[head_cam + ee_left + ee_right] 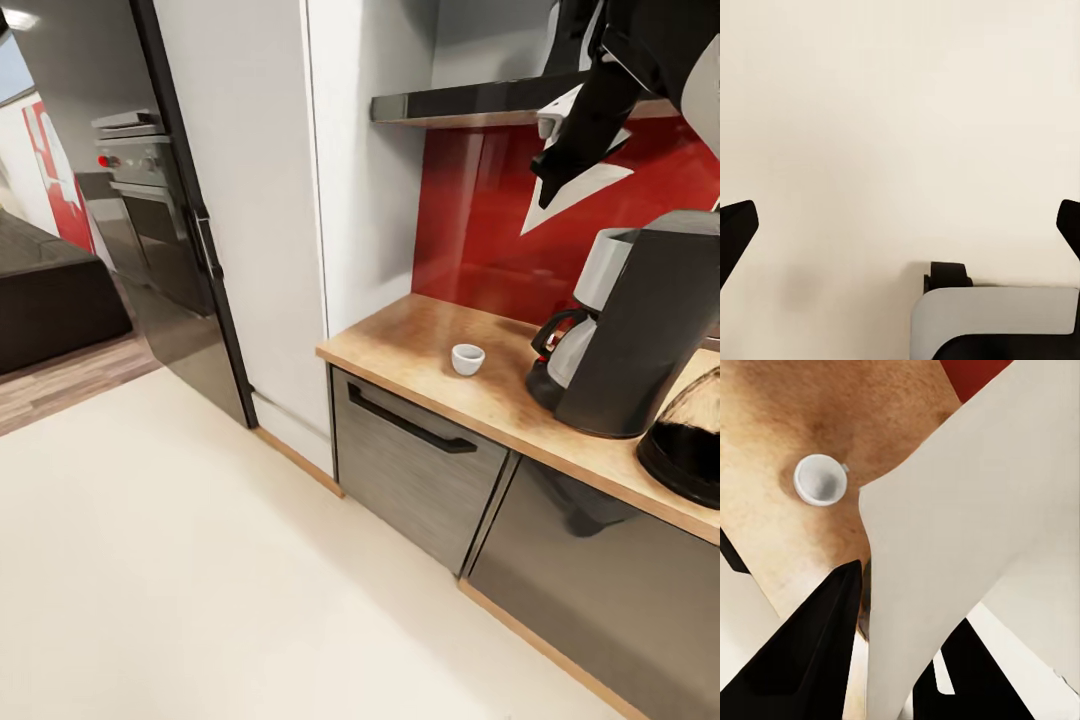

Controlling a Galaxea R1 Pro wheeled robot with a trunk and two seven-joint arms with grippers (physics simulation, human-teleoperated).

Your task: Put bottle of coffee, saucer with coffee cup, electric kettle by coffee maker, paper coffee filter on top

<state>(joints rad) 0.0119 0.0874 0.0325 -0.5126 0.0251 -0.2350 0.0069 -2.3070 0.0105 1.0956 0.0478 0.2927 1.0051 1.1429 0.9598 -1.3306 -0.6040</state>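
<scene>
Right gripper point(560, 165) is raised near the shelf point(470, 103), above the coffee maker point(640, 320), pinching the paper filter point(945, 547) at its edge. In the right wrist view the filter is a big off-white sheet between the black fingers point(810, 637), jaws nearly shut on it.

Filter likely handles as very light, thin and floppy: it can crease or slip, so an edge pinch with a soft squeeze is right, and it should drop flat onto the white basket point(605, 265).

Cup point(467, 358) stands alone on the countertop point(420, 345), left of the coffee maker, well apart from it; small, rigid, probably chippable, best taken by the rim. Kettle point(690, 440) sits at the right edge, near side of the coffee maker, just beside it.

Head view gives the layout: shelf, red backsplash, counter. Right wrist view looks straight down and adds the cup's open mouth point(820, 480) and the filter's fold. Left wrist view has pale floor and the left gripper point(900, 225), fingertips wide apart, holding nothing.
</scene>
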